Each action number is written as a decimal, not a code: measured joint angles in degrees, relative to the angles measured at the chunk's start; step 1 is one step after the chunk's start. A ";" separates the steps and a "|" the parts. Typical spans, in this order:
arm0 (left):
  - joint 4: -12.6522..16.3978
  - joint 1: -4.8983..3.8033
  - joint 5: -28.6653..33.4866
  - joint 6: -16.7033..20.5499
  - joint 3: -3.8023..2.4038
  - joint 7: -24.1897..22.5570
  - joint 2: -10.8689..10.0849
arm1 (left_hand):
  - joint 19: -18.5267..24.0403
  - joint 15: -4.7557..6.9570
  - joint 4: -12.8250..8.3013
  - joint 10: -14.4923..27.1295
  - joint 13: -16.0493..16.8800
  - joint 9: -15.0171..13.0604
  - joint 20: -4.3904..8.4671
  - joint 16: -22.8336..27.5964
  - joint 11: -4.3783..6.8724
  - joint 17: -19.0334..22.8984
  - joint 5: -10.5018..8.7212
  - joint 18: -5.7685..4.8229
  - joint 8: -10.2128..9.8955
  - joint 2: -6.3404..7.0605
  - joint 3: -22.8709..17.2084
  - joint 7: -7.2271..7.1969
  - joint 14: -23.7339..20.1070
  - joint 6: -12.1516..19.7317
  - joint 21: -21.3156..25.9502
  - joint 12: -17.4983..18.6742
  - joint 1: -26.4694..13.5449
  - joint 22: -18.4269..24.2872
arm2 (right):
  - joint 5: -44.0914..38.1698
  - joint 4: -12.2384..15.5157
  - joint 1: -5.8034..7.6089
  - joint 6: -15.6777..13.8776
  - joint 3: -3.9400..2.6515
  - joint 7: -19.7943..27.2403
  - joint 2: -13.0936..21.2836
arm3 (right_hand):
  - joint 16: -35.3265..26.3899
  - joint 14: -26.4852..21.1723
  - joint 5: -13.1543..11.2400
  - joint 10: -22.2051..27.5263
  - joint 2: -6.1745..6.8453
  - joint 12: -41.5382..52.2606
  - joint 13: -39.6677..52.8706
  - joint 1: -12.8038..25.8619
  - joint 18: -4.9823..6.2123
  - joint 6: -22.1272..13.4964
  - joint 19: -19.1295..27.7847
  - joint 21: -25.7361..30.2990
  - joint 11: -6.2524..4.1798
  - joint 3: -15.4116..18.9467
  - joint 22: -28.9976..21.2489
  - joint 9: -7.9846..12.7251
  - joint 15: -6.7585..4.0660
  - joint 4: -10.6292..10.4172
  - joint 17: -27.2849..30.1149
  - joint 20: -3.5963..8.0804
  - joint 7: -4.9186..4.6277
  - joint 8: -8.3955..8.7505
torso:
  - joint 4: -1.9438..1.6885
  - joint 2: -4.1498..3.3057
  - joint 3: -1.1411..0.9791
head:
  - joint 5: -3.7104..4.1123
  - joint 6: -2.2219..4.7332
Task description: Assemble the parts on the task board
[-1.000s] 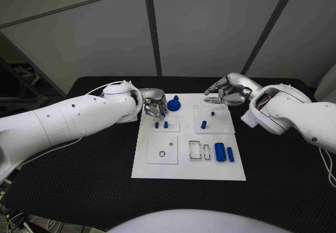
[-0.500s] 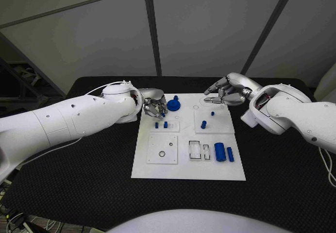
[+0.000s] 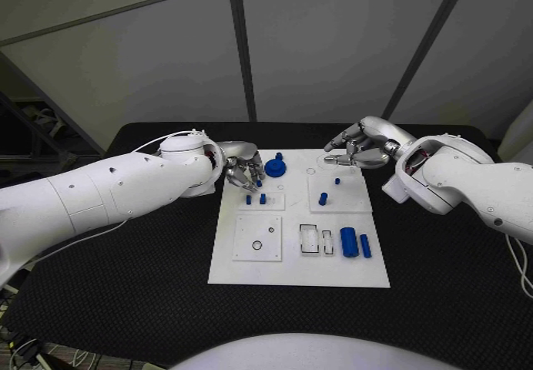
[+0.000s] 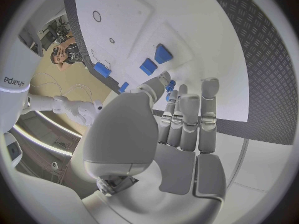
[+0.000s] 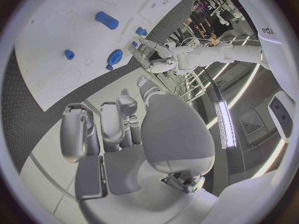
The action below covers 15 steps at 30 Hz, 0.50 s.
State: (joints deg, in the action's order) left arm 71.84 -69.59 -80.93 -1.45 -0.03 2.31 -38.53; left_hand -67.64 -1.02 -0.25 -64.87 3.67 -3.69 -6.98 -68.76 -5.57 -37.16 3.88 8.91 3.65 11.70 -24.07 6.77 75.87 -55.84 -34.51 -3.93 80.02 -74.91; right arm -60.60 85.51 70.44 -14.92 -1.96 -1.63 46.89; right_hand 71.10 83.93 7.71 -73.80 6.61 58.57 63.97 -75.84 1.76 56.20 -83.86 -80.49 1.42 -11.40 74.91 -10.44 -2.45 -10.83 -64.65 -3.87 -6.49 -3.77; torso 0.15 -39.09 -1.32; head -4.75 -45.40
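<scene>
The white task board (image 3: 300, 266) lies mid-table. My left hand (image 3: 243, 170) hovers over its far left corner and pinches a small blue part (image 3: 258, 163), glimpsed between the thumb and fingers in the left wrist view (image 4: 169, 86). Just right of it stands a round blue part (image 3: 276, 167). Two short blue pegs (image 3: 256, 199) stand nearer in a narrow rectangular plate. My right hand (image 3: 357, 153) hangs over the far right corner, fingers apart and holding nothing. A blue peg (image 3: 323, 198) stands below it.
A thick blue cylinder (image 3: 349, 241) and a slim blue bar (image 3: 366, 245) lie at the board's near right, beside two rectangular slots (image 3: 310, 238). A square plate with holes (image 3: 258, 236) sits at the near left. Black table (image 3: 133, 262) surrounds the board.
My left hand has barely moved with the small blue part still pinched. The right hand has stayed in place.
</scene>
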 measured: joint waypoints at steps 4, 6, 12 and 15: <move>0.18 0.01 0.00 0.60 0.00 0.21 -0.64 | 1.88 -0.31 -0.08 2.76 -0.03 0.00 -0.23 2.09 -0.52 3.92 0.00 0.06 0.00 0.29 1.82 -0.10 -1.55 1.30 4.55 0.00 0.29 1.02 | 0.00 -0.28 0.00 -0.01 0.00 -0.01 0.03 | -0.41 0.00 0.00 0.00 0.00 -0.81 -0.54 0.00 0.00 0.00 0.00 0.29 0.00 0.00 0.00 0.00 0.00 0.00 0.19 0.00 0.00 0.00 | 0.00 0.00 0.02 | -0.02 0.02; 0.30 0.02 0.00 0.98 -0.07 0.28 -1.04 | 1.94 -0.43 0.09 3.33 -0.03 0.00 -0.30 2.86 -0.70 5.23 0.00 2.82 0.00 0.50 2.26 -0.11 -1.66 1.29 5.31 0.00 0.52 1.42 | 0.00 -0.50 0.00 -0.02 0.00 -0.06 0.05 | -0.42 0.00 0.00 1.06 0.02 -2.85 -2.16 -0.02 0.00 0.00 0.00 0.50 0.22 0.00 0.00 0.00 0.00 0.00 0.35 0.00 0.00 0.00 | 0.00 0.00 0.02 | -0.02 0.06; 0.53 0.06 0.18 2.40 -0.81 0.30 -2.52 | 1.94 -0.30 0.09 3.74 -0.02 -0.18 -0.30 5.54 -0.71 9.54 0.00 2.62 0.44 -1.13 2.91 0.68 -2.97 0.50 6.32 -0.42 2.16 2.43 | -0.69 -1.51 0.00 -0.05 0.00 -0.43 0.08 | -2.59 0.00 0.00 8.66 0.36 -21.18 -17.04 -1.84 0.92 0.60 0.50 2.43 0.22 -1.49 0.00 -0.39 0.00 -0.33 1.71 0.24 0.06 0.00 | 0.00 -0.01 0.02 | 0.03 0.20; 0.69 0.06 0.61 3.37 -1.04 0.15 -3.40 | 1.94 0.02 -0.21 3.02 0.00 -0.41 -0.30 6.63 -0.44 11.03 0.01 2.57 1.36 -1.98 2.57 1.89 -3.30 -0.78 6.63 -1.01 3.01 2.60 | -2.00 -2.06 0.00 -0.08 0.00 -0.78 0.13 | -4.97 -0.16 0.00 9.82 0.64 -25.92 -20.92 -3.23 0.92 1.33 0.86 3.19 0.36 -2.62 0.00 -0.59 -0.13 -0.14 4.08 0.16 -0.03 0.00 | 0.00 -0.01 0.02 | 0.06 0.31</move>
State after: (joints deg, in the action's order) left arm 72.53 -69.53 -80.32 1.92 -1.06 2.46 -41.93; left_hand -65.70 -1.00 -0.46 -61.85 3.67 -4.10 -7.28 -62.13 -6.02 -26.12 3.89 11.48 5.01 9.72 -21.50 8.66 72.57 -56.61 -27.88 -4.94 83.03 -72.31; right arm -62.60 83.45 70.43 -14.99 -1.96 -2.41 47.02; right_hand 66.13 83.77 7.71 -63.98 7.24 32.64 43.05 -79.07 2.68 57.54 -83.00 -77.31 1.78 -14.02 74.91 -11.02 -2.58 -10.97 -60.57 -3.71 -6.52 -3.77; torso 0.15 -39.10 -1.30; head -4.69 -45.09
